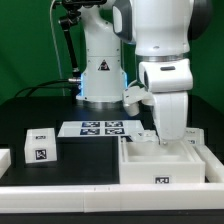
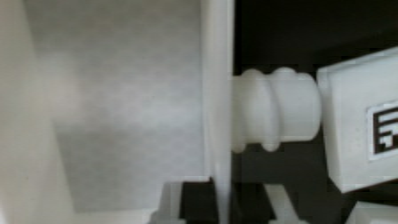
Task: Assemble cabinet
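Cabinet (image 1: pixel 140 172) wall stands directly between fingers of my gripper (image 2: pixel 222 205) (its length running along the gap); whether pinched, I cannot tell.

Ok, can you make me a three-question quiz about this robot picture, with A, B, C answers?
1. Where is the gripper?
A) lifted high in the air
B) down at the cabinet
C) resting on the floor

2. What colour is the table?
A) black
B) red
C) yellow

3. The small drawer block is
A) lying loose on the table
B) held in the jaws
C) inside the cabinet

Answers: 1 B, it dips down into the cabinet. 2 A, the bare top is black. 3 A, it sits alone, apart from the cabinet.
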Available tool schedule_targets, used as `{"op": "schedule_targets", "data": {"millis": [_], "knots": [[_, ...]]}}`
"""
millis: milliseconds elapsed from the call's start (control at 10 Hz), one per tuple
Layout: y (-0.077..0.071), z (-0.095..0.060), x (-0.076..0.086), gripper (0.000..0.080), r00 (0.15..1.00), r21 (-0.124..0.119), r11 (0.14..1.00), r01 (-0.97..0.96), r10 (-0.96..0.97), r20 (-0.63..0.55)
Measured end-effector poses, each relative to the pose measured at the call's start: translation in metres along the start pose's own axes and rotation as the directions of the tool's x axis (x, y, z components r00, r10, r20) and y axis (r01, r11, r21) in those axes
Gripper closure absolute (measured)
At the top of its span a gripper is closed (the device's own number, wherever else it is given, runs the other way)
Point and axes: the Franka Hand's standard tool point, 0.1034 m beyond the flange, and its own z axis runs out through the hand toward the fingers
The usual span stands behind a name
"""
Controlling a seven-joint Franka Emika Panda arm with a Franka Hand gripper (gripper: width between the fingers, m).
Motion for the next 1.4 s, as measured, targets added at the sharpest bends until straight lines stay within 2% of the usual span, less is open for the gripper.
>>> {"op": "schedule_targets", "data": {"millis": [400,600,900,1000,1100,1200,1300,1400], "knots": [[0.000,0.001,0.015,0.0765,1.000,0.023,1.000,-0.013,0.012,0.003],[0.000,0.000,0.016,0.0765,1.000,0.037,0.999,-0.009,0.009,0.006],[0.001,-0.001,0.012,0.0765,1.000,0.033,0.999,0.015,-0.015,0.005],[0.000,-0.002,0.009,0.0687,1.000,0.033,0.999,0.009,-0.009,0.006],[0.000,-0.002,0.008,0.0504,1.000,0.032,0.999,0.006,-0.006,0.006],[0.000,-0.005,0.007,0.0504,1.000,0.029,1.000,0.000,0.000,0.007],[-0.002,-0.008,0.004,0.0310,1.000,0.026,1.000,-0.009,0.008,0.010],[-0.006,-0.016,0.001,0.0310,0.999,0.019,0.999,-0.032,0.032,0.015]]}}
